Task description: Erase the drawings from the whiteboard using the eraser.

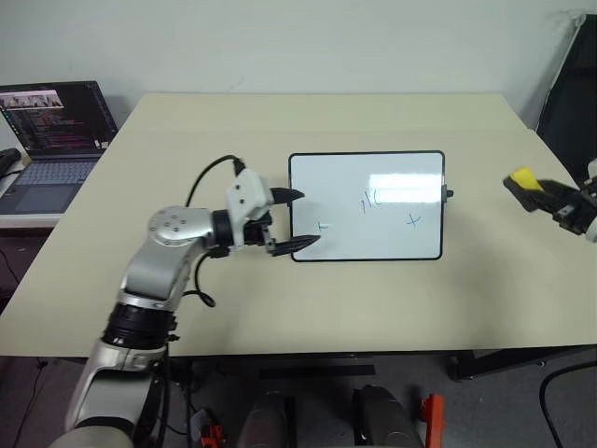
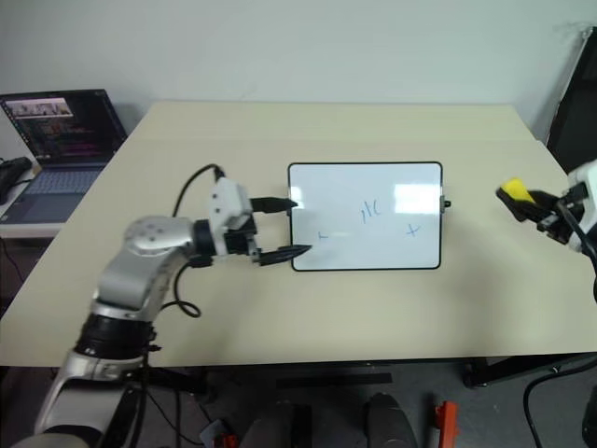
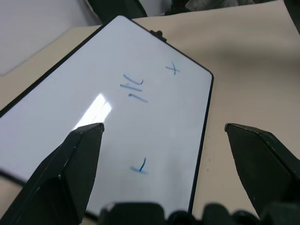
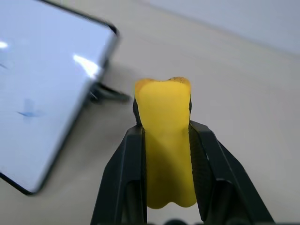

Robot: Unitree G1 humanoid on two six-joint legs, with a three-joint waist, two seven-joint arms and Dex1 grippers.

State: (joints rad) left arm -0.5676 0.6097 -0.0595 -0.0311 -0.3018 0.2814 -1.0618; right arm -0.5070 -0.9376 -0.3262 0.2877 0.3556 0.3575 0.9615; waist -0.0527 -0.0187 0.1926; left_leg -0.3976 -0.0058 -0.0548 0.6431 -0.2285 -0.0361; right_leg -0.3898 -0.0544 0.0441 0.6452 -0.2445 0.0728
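Rectangular glossy whiteboard (image 2: 366, 217) with thin black frame flat on beige surface (image 2: 280, 308), blue marker drawings (image 2: 371, 211) across it. Left gripper (image 2: 288, 227) spread wide at board's left edge. Right gripper (image 2: 530, 204) clamped on small yellow eraser (image 2: 514, 191), off board's right side.

The whiteboard (image 1: 373, 229) is glossy white with a thin black frame and carries a pale glare patch. The drawings (image 1: 371, 199) on it are thin blue marks: two small crosses and a few short strokes. The eraser (image 4: 166, 145) is bright yellow, and the fingers (image 4: 119, 180) on either side of it are black. The table (image 1: 280, 299) is plain light beige. The left gripper (image 1: 287, 220) has black fingers on a white and silver arm. The laptop (image 1: 51, 140) has a dark screen with coloured text and a grey-blue keyboard.
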